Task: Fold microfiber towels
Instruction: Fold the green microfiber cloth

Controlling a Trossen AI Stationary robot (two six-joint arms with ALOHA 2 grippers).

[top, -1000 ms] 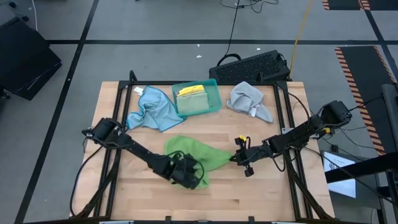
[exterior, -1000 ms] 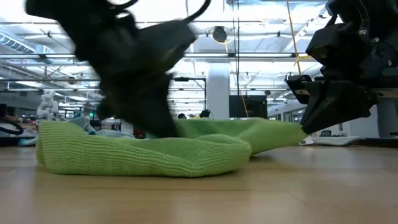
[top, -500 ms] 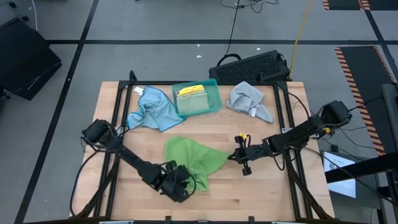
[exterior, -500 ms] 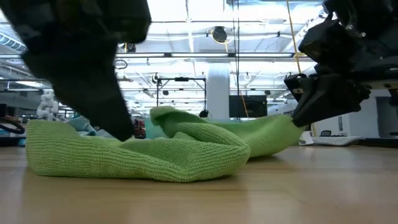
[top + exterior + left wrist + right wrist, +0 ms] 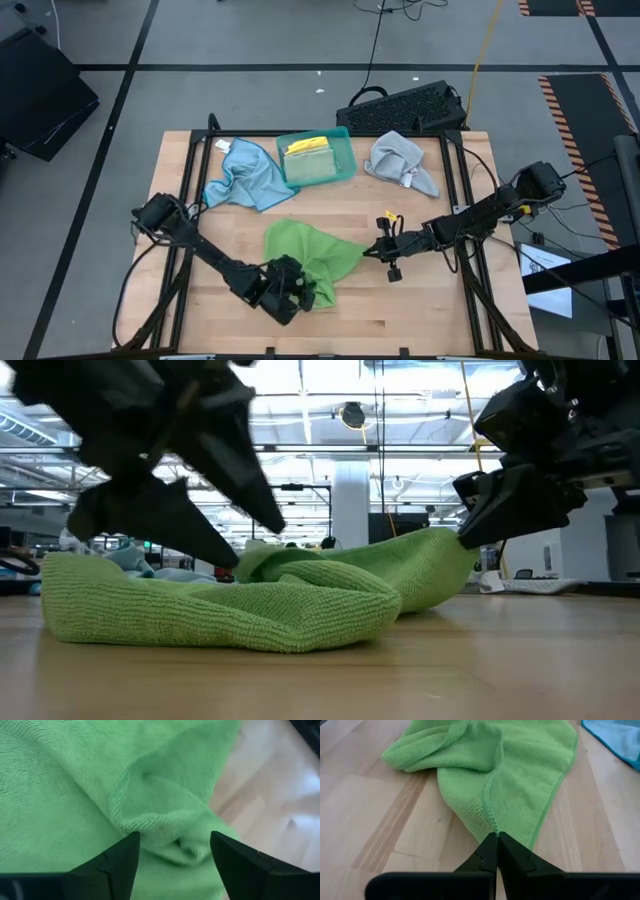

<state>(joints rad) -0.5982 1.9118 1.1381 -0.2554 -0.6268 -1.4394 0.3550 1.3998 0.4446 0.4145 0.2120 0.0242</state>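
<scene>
Wooden worktop (image 5: 420,310) carries everything. Green towel (image 5: 305,255) sits crumpled near centre, partly doubled over on itself, one corner stretched out to the right.

Left arm comes in from the left edge; left gripper (image 5: 290,290) is at the towel's near-left end, fingers (image 5: 117,865) spread wide, straddling a bunched ridge of the cloth. They hold nothing: low view shows the tips poised right at the top of the fold.

Right arm reaches in from the right side; right gripper (image 5: 375,252) is at the towel's right corner, fingers (image 5: 495,852) pinched shut on the hem. Low view shows that corner lifted off the wood.

Light blue towel (image 5: 240,178) lies rumpled at far left, touching the teal tray (image 5: 345,150). Tray sits at far centre with a yellow towel (image 5: 308,148) on top of a green one inside.

Grey towel (image 5: 400,160) is heaped at far right, right of the tray, apart from it.

Black keyboard (image 5: 405,105) lies just past the worktop's far edge, behind the grey towel.
</scene>
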